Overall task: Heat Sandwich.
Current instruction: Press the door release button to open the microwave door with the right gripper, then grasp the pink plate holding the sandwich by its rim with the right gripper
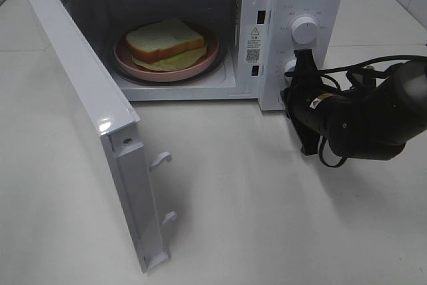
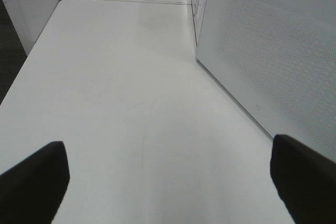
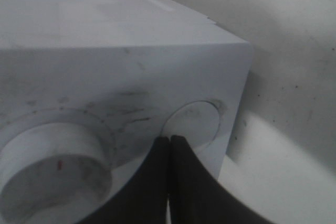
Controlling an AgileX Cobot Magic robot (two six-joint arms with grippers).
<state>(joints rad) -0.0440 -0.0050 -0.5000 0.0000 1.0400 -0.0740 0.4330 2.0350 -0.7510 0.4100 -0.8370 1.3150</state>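
only the left tool point(image 2: 168, 153) tips show, spread apart; the right tool point(image 3: 170, 139), pressed together, partly covers a knob point(image 3: 193, 121).

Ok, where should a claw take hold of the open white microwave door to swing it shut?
Probably the free outer edge of the white microwave door, farthest from its hinge, coming from the outer face on the left. Two latch hooks stick out of the inner face, so keep clear of those.
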